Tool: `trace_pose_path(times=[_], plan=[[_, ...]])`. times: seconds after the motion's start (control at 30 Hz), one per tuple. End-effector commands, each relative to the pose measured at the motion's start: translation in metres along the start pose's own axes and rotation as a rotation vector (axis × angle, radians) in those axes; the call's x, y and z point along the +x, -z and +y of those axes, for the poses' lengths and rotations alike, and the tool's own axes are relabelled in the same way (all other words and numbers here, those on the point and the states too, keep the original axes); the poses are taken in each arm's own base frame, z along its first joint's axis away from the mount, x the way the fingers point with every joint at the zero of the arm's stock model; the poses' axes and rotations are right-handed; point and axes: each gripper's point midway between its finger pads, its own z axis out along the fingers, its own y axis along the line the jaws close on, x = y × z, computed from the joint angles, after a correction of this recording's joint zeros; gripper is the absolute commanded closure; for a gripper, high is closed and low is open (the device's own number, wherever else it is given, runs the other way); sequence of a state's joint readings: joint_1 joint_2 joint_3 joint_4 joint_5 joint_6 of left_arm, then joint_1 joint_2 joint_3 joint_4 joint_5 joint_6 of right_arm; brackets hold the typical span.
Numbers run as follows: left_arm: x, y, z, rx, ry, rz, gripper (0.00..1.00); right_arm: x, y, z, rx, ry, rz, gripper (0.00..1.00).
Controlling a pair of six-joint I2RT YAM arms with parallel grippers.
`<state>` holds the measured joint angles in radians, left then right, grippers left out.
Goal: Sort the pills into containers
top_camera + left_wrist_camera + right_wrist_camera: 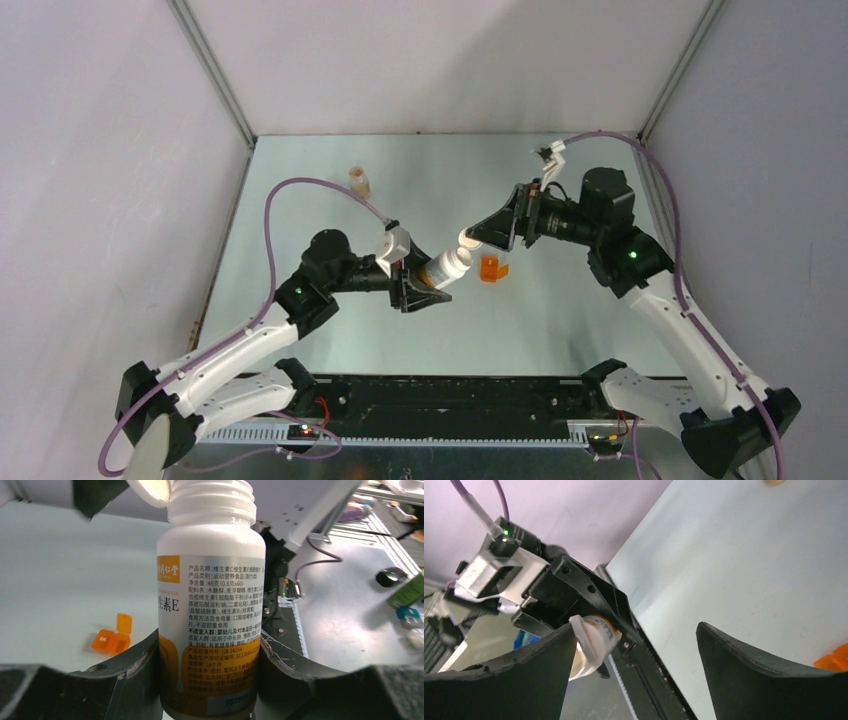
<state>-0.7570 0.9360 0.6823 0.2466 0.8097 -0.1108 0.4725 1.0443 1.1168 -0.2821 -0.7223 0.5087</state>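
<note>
My left gripper is shut on a white pill bottle with an orange and white label. The bottle's threaded neck is uncapped and points toward the right arm. Its white cap sits tilted just off the neck, leaning on one finger of my right gripper, whose jaws stand wide open. An orange pill box lies on the table below them with a lid flipped up. The pills are hidden.
A small clear bottle with orange contents stands at the back left of the grey table. Pale walls enclose the table on three sides. Purple cables loop over both arms.
</note>
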Motion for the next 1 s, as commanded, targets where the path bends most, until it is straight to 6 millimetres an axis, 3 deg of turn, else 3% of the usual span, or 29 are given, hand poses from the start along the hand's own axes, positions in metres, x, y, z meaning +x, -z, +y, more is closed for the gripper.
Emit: trace_pose_path(times=[0.0,0.2,0.27,0.33,0.5,0.67,0.8,0.97], plan=[[-0.010,0.000,0.031,-0.171,-0.033,-0.013,1.00,-0.035,0.023,0.007,0.125,-0.054,-0.195,0.06],[-0.017,0.002,0.061,-0.330,-0.001,-0.026,1.00,-0.029,0.017,0.011,0.240,-0.107,-0.265,0.04],[-0.018,0.002,0.065,-0.344,0.005,-0.025,1.00,-0.023,0.008,0.028,0.207,-0.114,-0.277,0.04],[-0.017,0.001,0.066,-0.345,0.011,-0.020,0.99,-0.020,0.000,0.033,0.215,-0.124,-0.294,0.04],[-0.018,0.000,0.064,-0.335,0.013,-0.020,0.98,-0.017,-0.006,0.008,0.365,-0.195,-0.343,0.06],[-0.021,0.001,0.060,-0.322,0.008,-0.030,0.97,-0.010,-0.019,0.004,0.377,-0.222,-0.326,0.10],[-0.022,0.000,0.059,-0.315,0.013,-0.035,0.96,-0.008,-0.030,0.005,0.356,-0.234,-0.310,0.17],[-0.020,0.001,0.058,-0.316,0.020,-0.033,0.93,-0.005,-0.043,0.008,0.322,-0.265,-0.288,0.34]])
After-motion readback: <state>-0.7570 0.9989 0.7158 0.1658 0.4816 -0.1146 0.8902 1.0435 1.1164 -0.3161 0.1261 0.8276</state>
